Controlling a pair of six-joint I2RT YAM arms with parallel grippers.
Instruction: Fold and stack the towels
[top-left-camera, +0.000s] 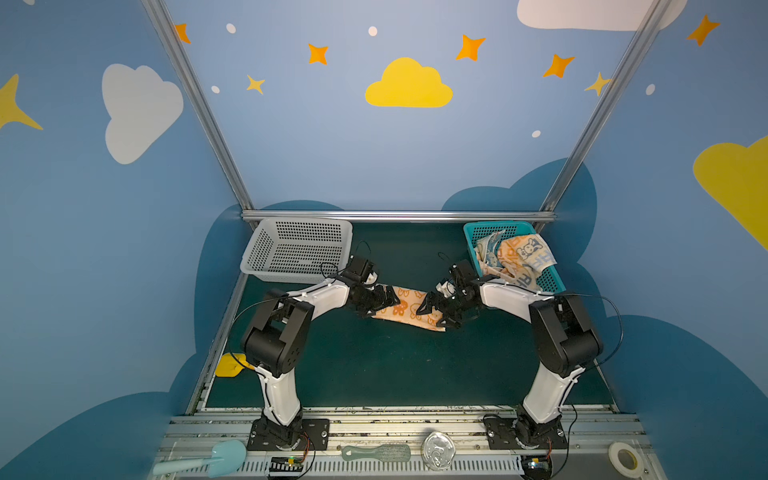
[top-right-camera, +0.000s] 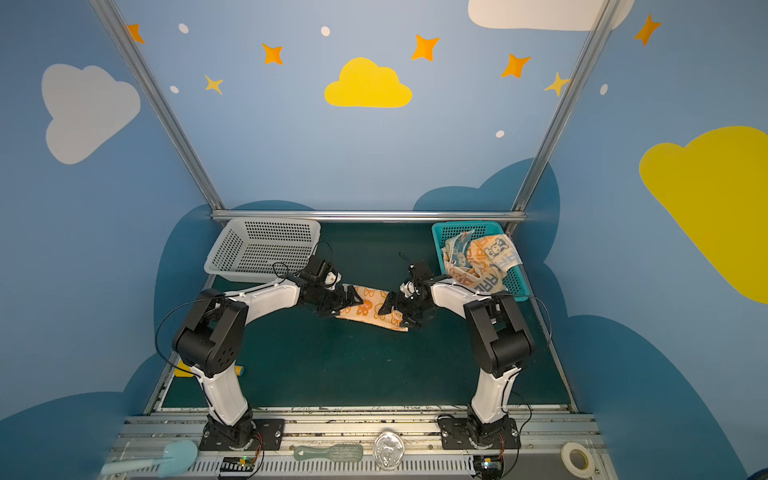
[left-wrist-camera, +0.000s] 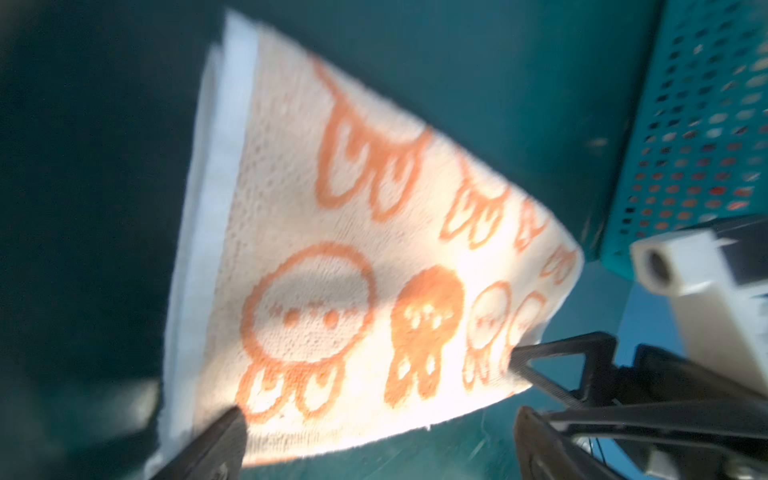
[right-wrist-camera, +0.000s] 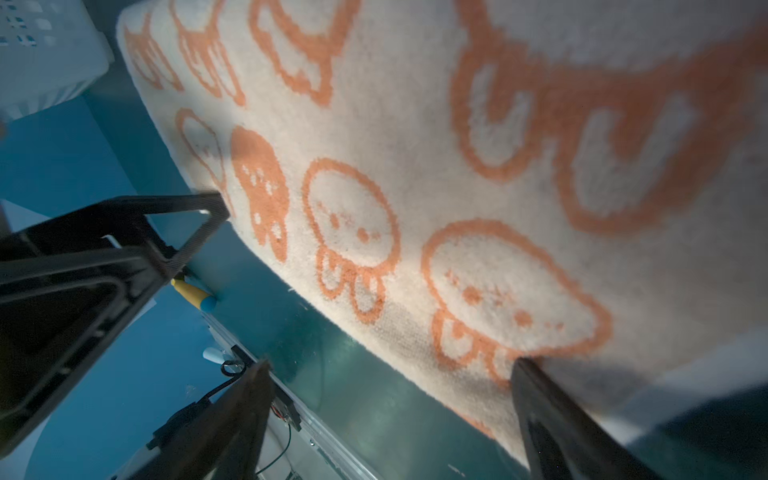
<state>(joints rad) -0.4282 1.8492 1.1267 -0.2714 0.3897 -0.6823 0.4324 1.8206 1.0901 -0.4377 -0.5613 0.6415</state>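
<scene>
A folded orange-cream bunny towel (top-left-camera: 409, 309) (top-right-camera: 370, 309) lies on the green mat between my two grippers. At its left end stands my left gripper (top-left-camera: 386, 302) (left-wrist-camera: 378, 419), open, its jaws spread over the towel's (left-wrist-camera: 332, 249) edge with nothing pinched. My right gripper (top-left-camera: 434, 313) (right-wrist-camera: 390, 368) is open at the right end, one finger resting on the towel (right-wrist-camera: 457, 166), the other over bare mat. Two more towels lie crumpled in the teal basket (top-left-camera: 478, 230): a blue-cream one (top-left-camera: 488, 249) and an orange-blue "RABBIT" one (top-left-camera: 525, 259).
A white perforated basket (top-left-camera: 291, 249) stands at the back left, close behind my left wrist. A yellow object (top-left-camera: 230, 365) lies at the mat's left edge. On the front rail are a pale blue scoop (top-left-camera: 224, 455), a green brush (top-left-camera: 376, 452), a clear lid (top-left-camera: 437, 449) and a tape roll (top-left-camera: 623, 457).
</scene>
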